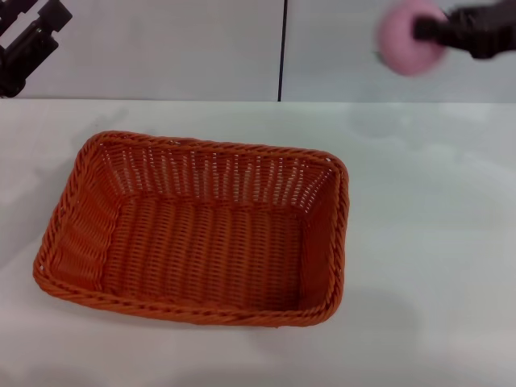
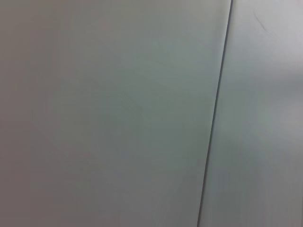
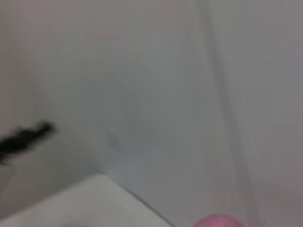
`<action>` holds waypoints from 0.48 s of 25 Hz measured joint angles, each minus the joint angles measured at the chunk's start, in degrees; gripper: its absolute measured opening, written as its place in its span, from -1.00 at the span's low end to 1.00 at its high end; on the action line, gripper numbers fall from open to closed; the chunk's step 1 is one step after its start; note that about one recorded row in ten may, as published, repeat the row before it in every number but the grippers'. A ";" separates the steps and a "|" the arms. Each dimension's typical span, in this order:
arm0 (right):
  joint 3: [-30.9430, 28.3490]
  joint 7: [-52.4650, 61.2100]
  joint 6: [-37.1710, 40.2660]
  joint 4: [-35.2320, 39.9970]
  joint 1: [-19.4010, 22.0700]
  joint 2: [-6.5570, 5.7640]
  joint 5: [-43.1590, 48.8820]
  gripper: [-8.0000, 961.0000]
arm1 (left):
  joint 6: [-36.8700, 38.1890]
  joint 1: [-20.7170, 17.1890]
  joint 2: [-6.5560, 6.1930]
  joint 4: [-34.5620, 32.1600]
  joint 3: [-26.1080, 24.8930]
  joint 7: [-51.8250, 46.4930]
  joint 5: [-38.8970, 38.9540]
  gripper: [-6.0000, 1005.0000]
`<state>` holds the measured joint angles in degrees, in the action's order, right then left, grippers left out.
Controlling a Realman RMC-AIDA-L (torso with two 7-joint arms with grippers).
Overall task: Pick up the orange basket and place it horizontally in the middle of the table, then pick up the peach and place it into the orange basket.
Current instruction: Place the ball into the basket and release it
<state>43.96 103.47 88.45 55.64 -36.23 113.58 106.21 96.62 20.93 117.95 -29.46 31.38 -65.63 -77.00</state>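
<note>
Head view: peach [image 1: 409, 39] in right tool [image 1: 427, 32], aloft.

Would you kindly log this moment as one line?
basket: empty, mid-table | peach: held aloft by right gripper, far right | left gripper: raised far left

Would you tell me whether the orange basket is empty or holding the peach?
Empty: orange basket shows bare weave; right hand holds peach aloft.

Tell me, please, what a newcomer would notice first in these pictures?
The large orange basket dominates, sitting empty on the white table, left of centre. Next comes the pink peach, held aloft at upper right by the right gripper, while the left gripper waits at upper left.
</note>
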 joint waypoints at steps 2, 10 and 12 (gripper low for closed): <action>0.69 -1.22 1.42 -0.73 -1.02 0.07 -1.31 -0.61 | -0.02 0.11 0.00 0.18 0.01 0.08 -0.01 0.39; 14.63 -8.53 6.26 -6.98 -9.65 2.96 -2.93 -0.74 | -0.12 0.57 0.00 0.47 0.58 0.19 -0.25 0.39; 17.53 -9.01 6.02 -7.53 -10.23 3.19 -2.84 -0.73 | -0.29 0.58 -0.01 0.78 0.89 0.22 -0.26 0.39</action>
<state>61.49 94.46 94.47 48.10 -46.46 116.76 103.37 96.33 21.50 117.95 -28.68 32.27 -65.41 -77.25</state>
